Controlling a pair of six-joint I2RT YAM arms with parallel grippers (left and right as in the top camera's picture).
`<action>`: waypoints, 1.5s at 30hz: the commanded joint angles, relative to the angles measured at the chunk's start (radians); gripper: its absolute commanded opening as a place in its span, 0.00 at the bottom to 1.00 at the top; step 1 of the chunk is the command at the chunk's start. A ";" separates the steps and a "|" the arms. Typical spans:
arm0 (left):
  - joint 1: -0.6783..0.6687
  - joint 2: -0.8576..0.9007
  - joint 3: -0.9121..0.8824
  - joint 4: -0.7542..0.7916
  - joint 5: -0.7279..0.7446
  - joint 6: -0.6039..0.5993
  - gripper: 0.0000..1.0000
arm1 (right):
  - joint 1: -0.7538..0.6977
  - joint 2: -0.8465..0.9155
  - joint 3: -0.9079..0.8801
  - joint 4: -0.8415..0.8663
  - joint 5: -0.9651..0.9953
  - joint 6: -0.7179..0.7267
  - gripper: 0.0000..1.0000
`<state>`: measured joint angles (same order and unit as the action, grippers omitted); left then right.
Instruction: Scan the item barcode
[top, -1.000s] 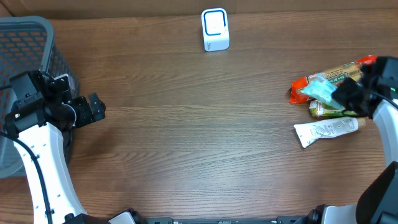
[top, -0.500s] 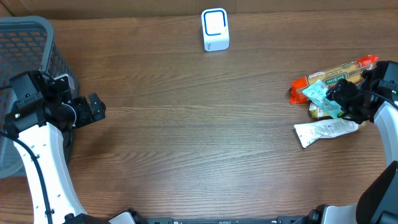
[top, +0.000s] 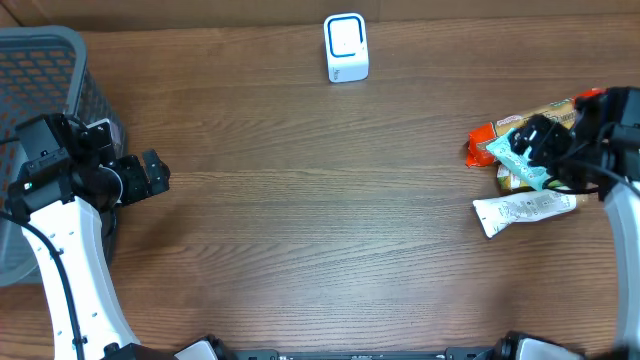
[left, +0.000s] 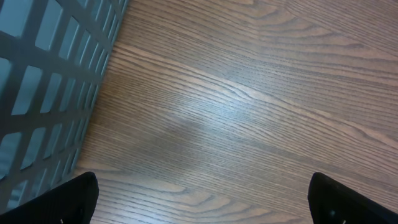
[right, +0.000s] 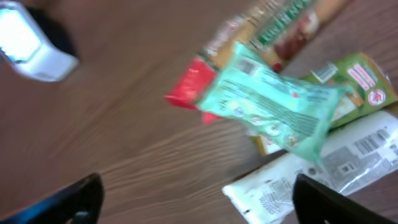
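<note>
A white scanner with a blue-lit face (top: 346, 47) stands at the table's far middle, and it also shows top left in the right wrist view as the scanner (right: 28, 40). At the right lies a pile of items: a teal packet (top: 515, 155) (right: 273, 106) on top, a long red-orange packet (top: 535, 122) (right: 196, 87), a green packet (right: 364, 81) and a white packet with a barcode (top: 525, 210) (right: 329, 168). My right gripper (top: 530, 140) (right: 199, 205) hovers over the pile, open and holding nothing. My left gripper (top: 150, 175) (left: 202, 202) is open over bare wood at the far left.
A grey mesh basket (top: 40, 60) (left: 37, 81) stands at the left edge, right beside my left arm. Brown wooden tabletop (top: 320, 220) stretches between the two arms.
My right gripper went from shut to wide open and shifted slightly toward the back. The teal packet now lies loose on the pile. The left arm has not moved.
</note>
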<state>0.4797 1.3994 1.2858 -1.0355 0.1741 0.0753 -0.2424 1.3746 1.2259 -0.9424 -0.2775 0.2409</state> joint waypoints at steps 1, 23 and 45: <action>-0.002 0.006 0.010 0.000 -0.002 -0.019 1.00 | 0.050 -0.146 0.096 -0.059 -0.013 -0.105 1.00; -0.002 0.006 0.010 0.000 -0.002 -0.019 1.00 | 0.148 -0.498 0.117 -0.282 -0.068 -0.219 1.00; -0.002 0.006 0.010 0.000 -0.002 -0.019 1.00 | 0.148 -0.715 -0.143 0.120 0.053 -0.220 1.00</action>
<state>0.4797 1.3994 1.2858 -1.0359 0.1741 0.0757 -0.0975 0.7441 1.2118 -0.9413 -0.2611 0.0250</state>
